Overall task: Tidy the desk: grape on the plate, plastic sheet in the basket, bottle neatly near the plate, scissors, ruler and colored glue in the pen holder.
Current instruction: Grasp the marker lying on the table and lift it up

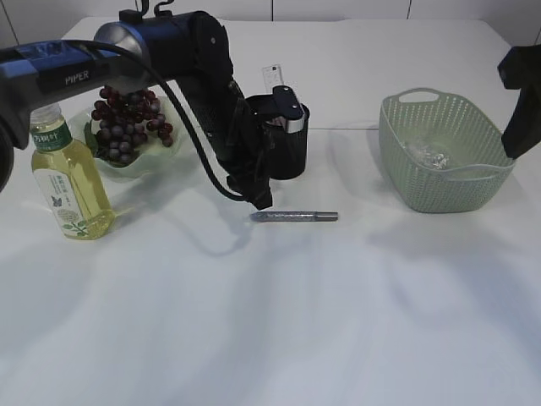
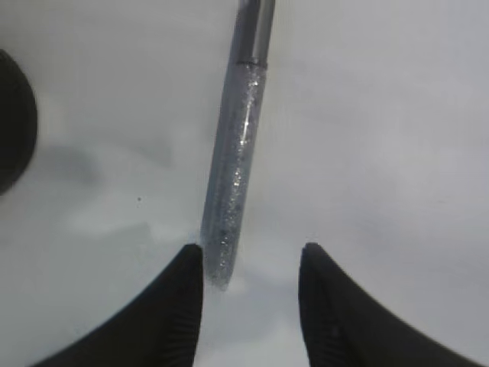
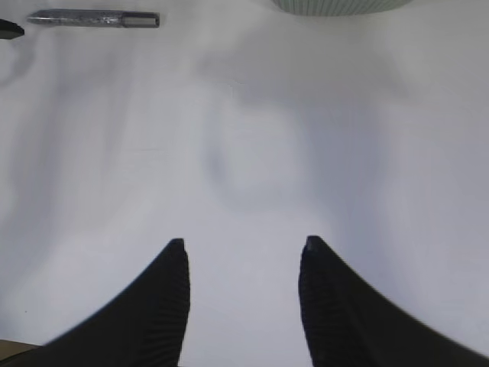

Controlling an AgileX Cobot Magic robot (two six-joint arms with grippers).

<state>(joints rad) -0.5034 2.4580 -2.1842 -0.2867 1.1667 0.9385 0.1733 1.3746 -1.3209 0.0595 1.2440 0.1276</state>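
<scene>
Your left fingers (image 2: 191,306) stand apart, low over the white bench (image 1: 279,321), with the near end of the glitter glue pen (image 2: 233,183) lying below them. The pen's tip appears close to the left-hand finger in the wrist view, though whether they touch cannot be told; it is well clear of the other finger. The pen lies flat on the bench and runs away from the fingers, its plain cap at the far end. In the exterior view the same pen (image 1: 294,216) lies just in front of the black pen holder (image 1: 283,144), which your left arm partly hides; a clear ruler (image 1: 271,78) stands up out of the holder. Farther out on that side, grapes (image 1: 128,118) rest on a pale green plate (image 1: 161,161), and a bottle (image 1: 69,182) of yellow liquid stands upright just beside the plate. Your right fingers (image 3: 172,298) are also apart, holding nothing, above bare bench. The green basket (image 1: 439,182), with crumpled clear plastic sheet (image 1: 427,152) inside, sits beyond them.
</scene>
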